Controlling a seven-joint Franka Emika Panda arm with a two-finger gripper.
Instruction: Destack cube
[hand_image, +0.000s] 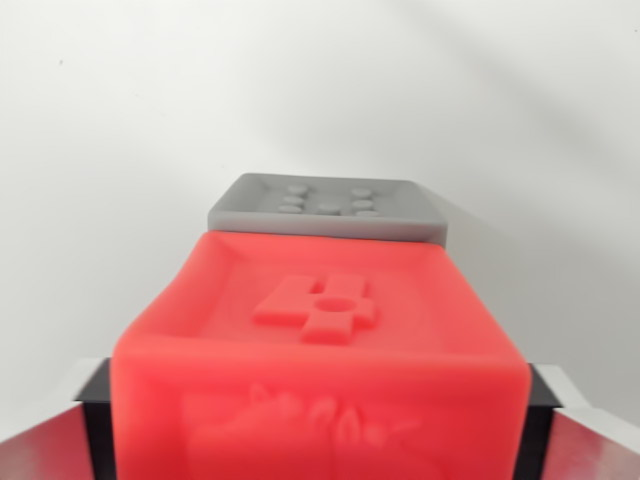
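Red cube (320, 350) with a raised 4 sits clamped between our jaws, seemingly still against the grey cube (328, 207) on the white tabletop (120, 150) beyond, so we judge lifting off and setting down remain.

So the cube with the raised 4 (325, 340) sits nearest, filling the middle and bottom of the wrist view. Right behind it, farther off, is the cube with the raised dots (328, 205), and their edges look like they're touching. Only the far one rests on the table (100, 150), with the near one stacked on it. One gripper finger (95, 420) flanks the near cube's left side, another its right.
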